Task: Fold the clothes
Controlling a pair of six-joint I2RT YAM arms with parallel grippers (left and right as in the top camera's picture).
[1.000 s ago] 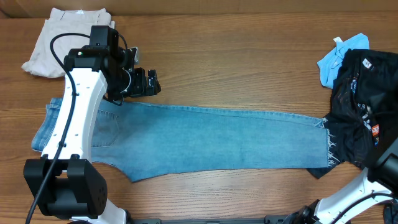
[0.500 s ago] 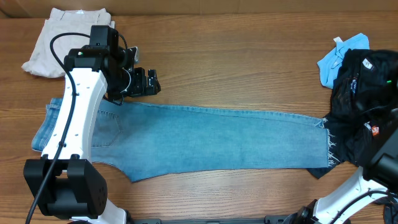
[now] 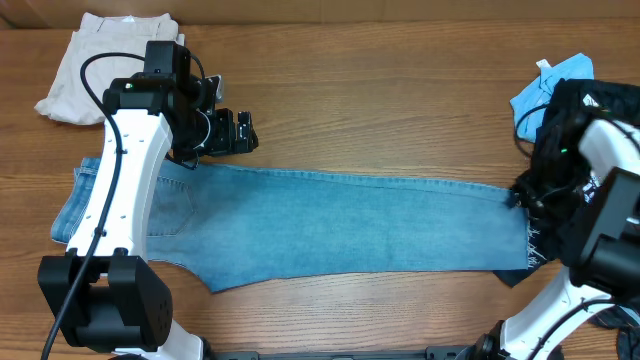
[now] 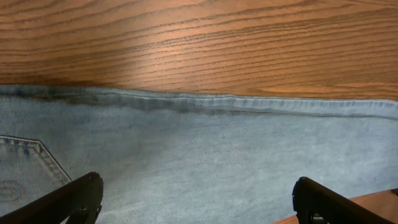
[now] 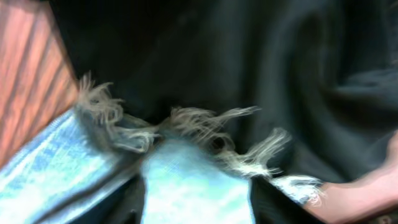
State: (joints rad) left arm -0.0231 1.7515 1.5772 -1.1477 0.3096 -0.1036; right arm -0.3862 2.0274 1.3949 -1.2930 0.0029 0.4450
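The light-blue jeans (image 3: 340, 225) lie flat across the table, waist at the left and frayed hem at the right. My left gripper (image 3: 232, 133) hovers open at their far edge near the waist. In the left wrist view its fingers (image 4: 198, 186) stand wide apart above bare denim (image 4: 199, 137), with a stitched back pocket (image 4: 25, 165) at the left. My right gripper (image 3: 522, 195) is down at the frayed hem. The blurred right wrist view shows its dark fingers (image 5: 198, 205) apart, with the pale hem (image 5: 186, 180) lying between them.
Black garments (image 3: 565, 235) are heaped at the right edge, touching the hem, and fill the background (image 5: 236, 56) of the right wrist view. A small bright-blue cloth (image 3: 545, 95) lies behind them. Cream-beige trousers (image 3: 85, 65) sit folded at the far left corner.
The right arm has swung in over the black garments and come down at the frayed hem, and its jaws have parted. The left arm and the jeans have not moved.
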